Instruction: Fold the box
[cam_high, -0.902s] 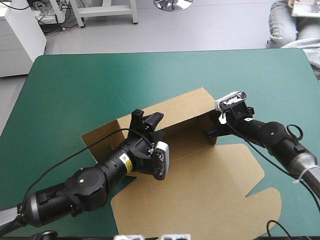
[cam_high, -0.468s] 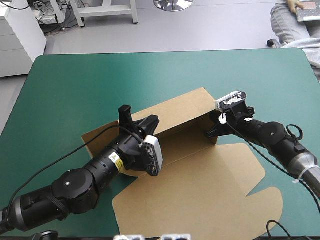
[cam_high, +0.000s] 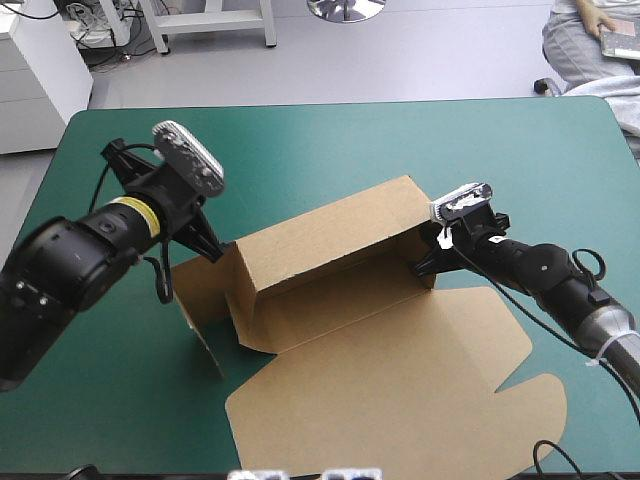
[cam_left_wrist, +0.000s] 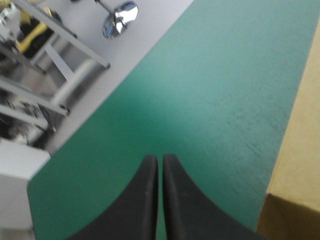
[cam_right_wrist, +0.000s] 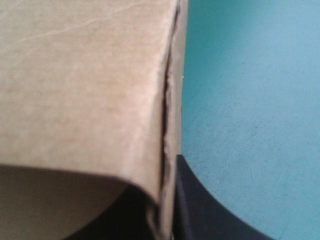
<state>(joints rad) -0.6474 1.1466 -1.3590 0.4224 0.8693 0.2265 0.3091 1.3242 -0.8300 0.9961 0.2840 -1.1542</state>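
Right end effector was clenched on the box, its black fingers pinching the doubled edge of the raised end wall, one finger inside the board and one outside; nearer than this end effector, the box's wide flat panel lay spread on the teal-green surface toward the near edge; brown board filled the space ahead of the fingers, with teal-green cover just beside the outer one; from the clamped corner the long wall stood upright, running away toward the other arm; left end effector hung raised above the surface at the box's opposite end, its fingers pressed together in a point and gripping nothing; a side flap stood up below it; a corner of brown board showed to one side of it, apart from the fingers; ahead of it the teal-green cover stretched to the surface's edge.
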